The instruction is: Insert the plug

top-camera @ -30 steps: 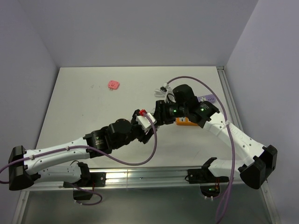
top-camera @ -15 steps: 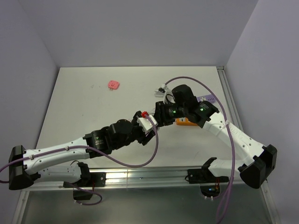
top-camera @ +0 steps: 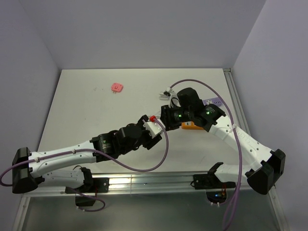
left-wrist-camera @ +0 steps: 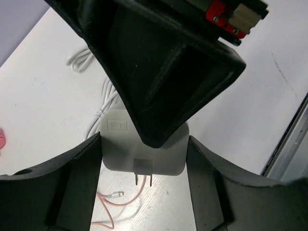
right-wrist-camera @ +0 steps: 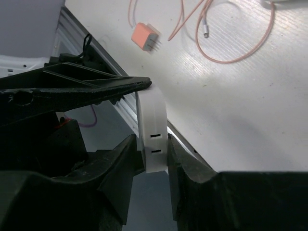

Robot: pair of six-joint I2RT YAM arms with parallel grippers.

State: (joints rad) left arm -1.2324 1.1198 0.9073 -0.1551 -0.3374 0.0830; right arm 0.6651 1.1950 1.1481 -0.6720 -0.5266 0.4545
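Closest in, my left arm (top-camera: 72,151) and right arm (top-camera: 240,139) rise from the near edge of the counter (top-camera: 96,110) and meet over its middle. There the white plug (top-camera: 154,128) hangs clear of the counter, gripped from both sides.

My left jaws pinch it by its two narrow sides. In the left wrist view my dark fingers (left-wrist-camera: 72,192) press against either edge of the block (left-wrist-camera: 118,144). Its two metal prongs (left-wrist-camera: 143,179) stick out of the edge that faces back toward my wrist.

My right jaws pinch the same plug across its flat faces. One right finger (left-wrist-camera: 163,82) lies over the front face in that view. In the right wrist view the fingers (right-wrist-camera: 115,173) sit tight on both faces of the plug (right-wrist-camera: 153,120), and the edge with two small slots (right-wrist-camera: 155,136) faces the camera. A small red piece (top-camera: 152,117) shows on top of my left gripper.

Just past the grip, an orange thing (top-camera: 190,126) lies mostly hidden under my right arm. A thin pink cable (right-wrist-camera: 231,48) loops on the counter below. Farther back lies a coiled white cable (top-camera: 166,91), and a pale purple strip (top-camera: 214,102) sits near the right edge. Farthest off, well apart to the left, a pink plug (top-camera: 117,87) lies alone.
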